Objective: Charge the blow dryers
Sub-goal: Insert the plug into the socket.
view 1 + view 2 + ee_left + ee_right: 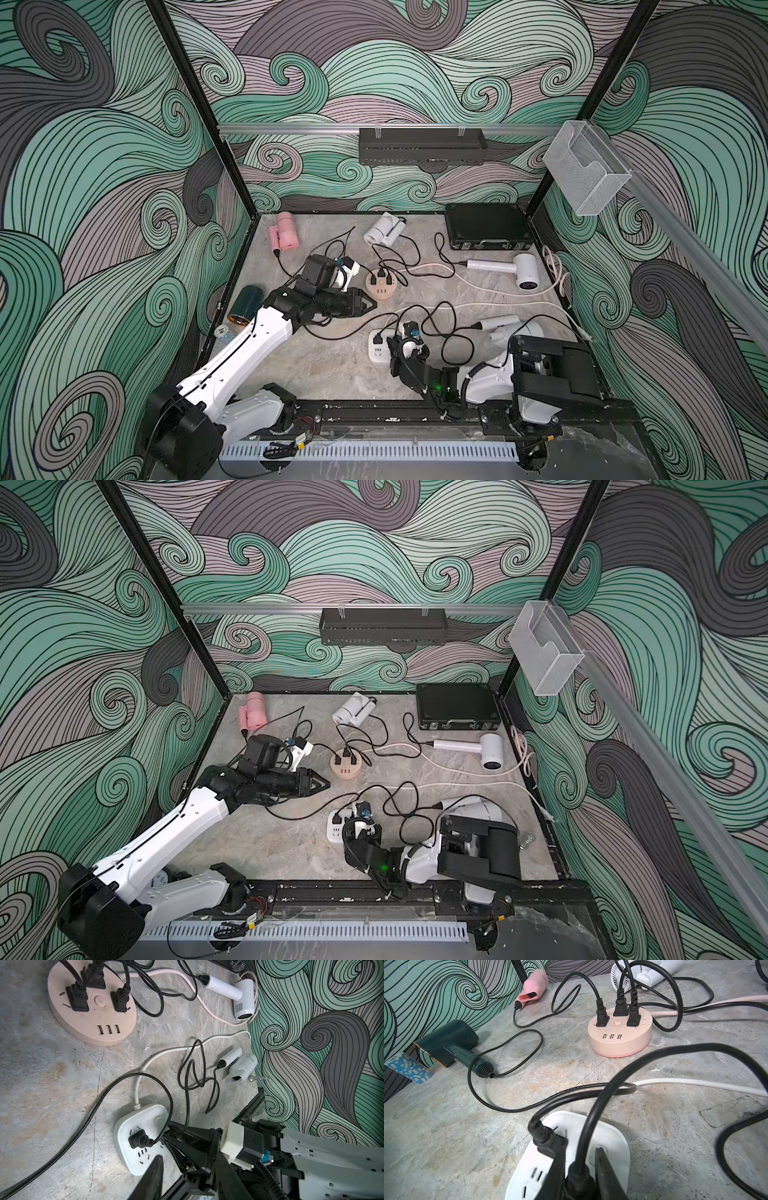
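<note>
over the white socket block [612,1136], the right gripper [581,1153] tilts down, clamped on a black plug [579,1182].

Plug [138,1139] in white block [125,1155] (apparently flush)

Right wrist view: the lower edge cuts off the white socket block [614,1138] and the right gripper [580,1149]. Its fingers are clamped on a black plug [578,1184]; the prongs are hidden, so seated or not cannot be told. The upper edge cuts the folded white dryer [623,976].

Left wrist view: both blurred fingers [154,1176] of the left gripper [370,304] show, with a gap between them. A small metal item [257,1078] by the wall is too small to identify.

In a top view, the right arm [548,374] covers part of the white dryer beside it [500,322], and the left arm [249,345] hides the green dryer's [248,300] handle.
</note>
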